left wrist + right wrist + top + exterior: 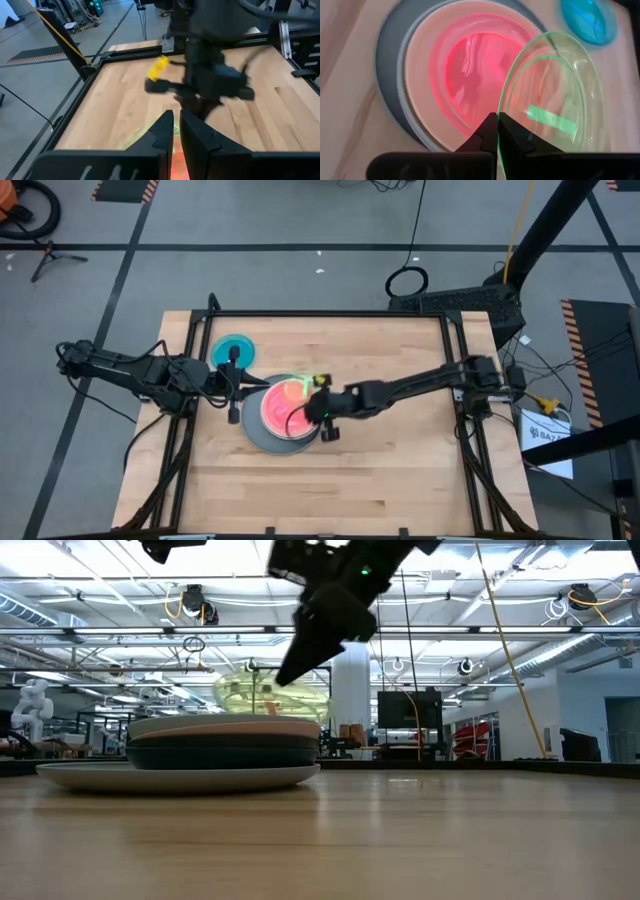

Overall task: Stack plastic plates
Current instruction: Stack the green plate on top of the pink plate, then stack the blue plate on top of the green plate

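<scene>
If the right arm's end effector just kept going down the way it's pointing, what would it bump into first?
Probably the red-pink plate atop the stack: the right end effector, gripping the green plate, points down at it, though depth is uncertain.

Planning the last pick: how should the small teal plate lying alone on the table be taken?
Grip the small round teal plastic plate by its raised rim, on the edge facing the left hand. It lies flat on the wood, so only the rim offers the fingers a pinch.

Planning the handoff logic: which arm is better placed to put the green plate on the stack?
Right. The right gripper already pinches the green plate above the stack; the left gripper holds nothing.
</scene>
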You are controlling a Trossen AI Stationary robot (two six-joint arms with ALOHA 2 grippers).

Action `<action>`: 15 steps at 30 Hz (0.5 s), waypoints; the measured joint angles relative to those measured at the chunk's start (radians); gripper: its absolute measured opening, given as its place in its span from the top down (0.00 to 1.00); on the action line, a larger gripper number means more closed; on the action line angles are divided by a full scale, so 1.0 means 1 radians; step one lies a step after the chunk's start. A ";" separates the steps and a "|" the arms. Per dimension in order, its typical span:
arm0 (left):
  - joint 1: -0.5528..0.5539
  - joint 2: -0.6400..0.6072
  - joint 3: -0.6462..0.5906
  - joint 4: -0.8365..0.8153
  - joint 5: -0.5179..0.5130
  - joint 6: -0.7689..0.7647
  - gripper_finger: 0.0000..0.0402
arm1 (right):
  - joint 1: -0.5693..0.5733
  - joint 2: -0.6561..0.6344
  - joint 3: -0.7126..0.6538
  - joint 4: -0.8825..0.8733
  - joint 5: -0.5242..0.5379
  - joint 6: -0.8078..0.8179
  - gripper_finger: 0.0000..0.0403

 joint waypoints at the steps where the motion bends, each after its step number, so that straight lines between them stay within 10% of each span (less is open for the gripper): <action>1: 0.000 0.000 0.000 -0.001 0.000 0.000 0.90 | 0.007 0.022 0.025 -0.012 0.001 -0.015 1.00; 15: 0.000 0.000 0.000 -0.009 0.000 -0.016 0.90 | 0.031 0.085 0.095 -0.058 -0.001 0.018 0.79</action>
